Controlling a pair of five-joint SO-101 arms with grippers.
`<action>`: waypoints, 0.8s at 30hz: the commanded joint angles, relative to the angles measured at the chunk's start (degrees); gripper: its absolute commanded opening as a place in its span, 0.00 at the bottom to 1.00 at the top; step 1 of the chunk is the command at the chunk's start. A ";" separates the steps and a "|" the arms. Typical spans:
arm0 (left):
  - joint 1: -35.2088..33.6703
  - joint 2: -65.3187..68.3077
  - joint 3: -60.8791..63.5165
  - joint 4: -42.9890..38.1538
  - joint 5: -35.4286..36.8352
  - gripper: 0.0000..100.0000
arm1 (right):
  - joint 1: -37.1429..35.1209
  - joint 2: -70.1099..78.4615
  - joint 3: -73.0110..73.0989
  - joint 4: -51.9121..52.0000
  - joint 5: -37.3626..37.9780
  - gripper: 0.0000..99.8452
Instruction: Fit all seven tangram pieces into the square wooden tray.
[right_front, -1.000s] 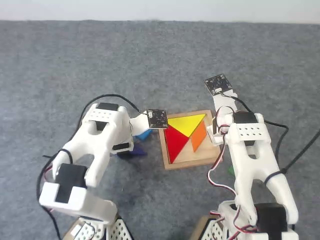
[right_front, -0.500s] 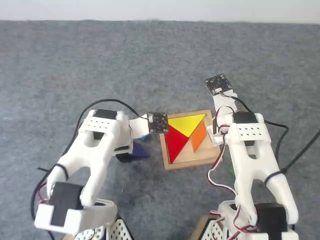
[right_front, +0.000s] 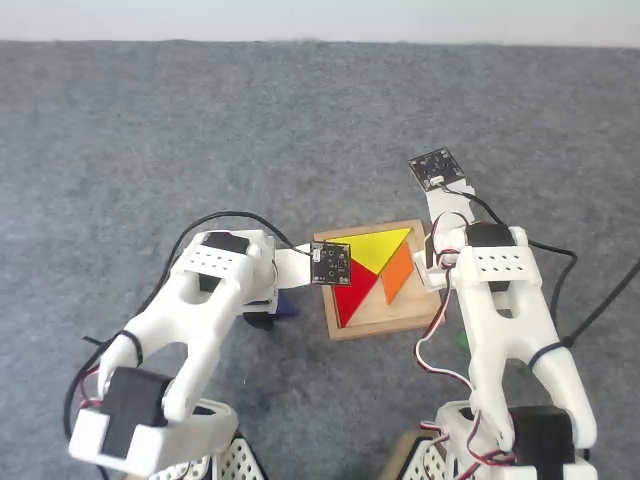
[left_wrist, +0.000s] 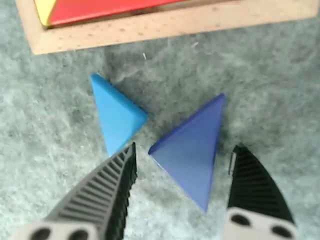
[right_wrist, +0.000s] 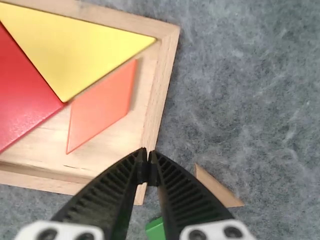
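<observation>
Left end effector (left_wrist: 182, 160): mine, and open. Its two fingers stand wide apart above the grey tabletop (right_front: 300, 120), with the dark blue triangle (left_wrist: 192, 145) lying between them. I cannot tell whether either finger touches it.
Light blue triangle (left_wrist: 117, 117): flat on the tabletop just beside the dark blue one, with one corner at the tip of one of my fingers.
Right end effector (right_wrist: 147, 160): closed on nothing, with its tips pressed together over the tray's outer edge.
Square wooden tray (right_front: 385, 325): centre of the high view, slightly right, between my two arms.
In the tray: yellow triangle (right_front: 375, 250), red triangle (right_front: 350, 285) and orange parallelogram (right_front: 397, 272), all lying flat; bare wood shows beside them.
Outside the tray: a tan triangle (right_wrist: 217, 190) and a green piece (right_wrist: 156, 229), near my right end effector.
Change: in the high view my left arm has swung right, so its wrist board now overlaps the tray's upper left corner. The light blue triangle that showed a second ago is covered by the arm there. My right arm has not moved.
</observation>
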 joint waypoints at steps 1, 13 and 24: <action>0.09 -0.62 -1.19 2.37 -2.02 0.29 | 0.84 -3.30 -0.26 -0.31 0.97 0.01; -0.09 15.82 -19.47 16.79 -2.20 0.27 | 0.84 -3.30 -0.26 -0.31 0.97 0.01; -0.53 6.86 -8.04 7.12 -0.18 0.22 | 0.84 -3.30 -0.26 -0.31 0.97 0.01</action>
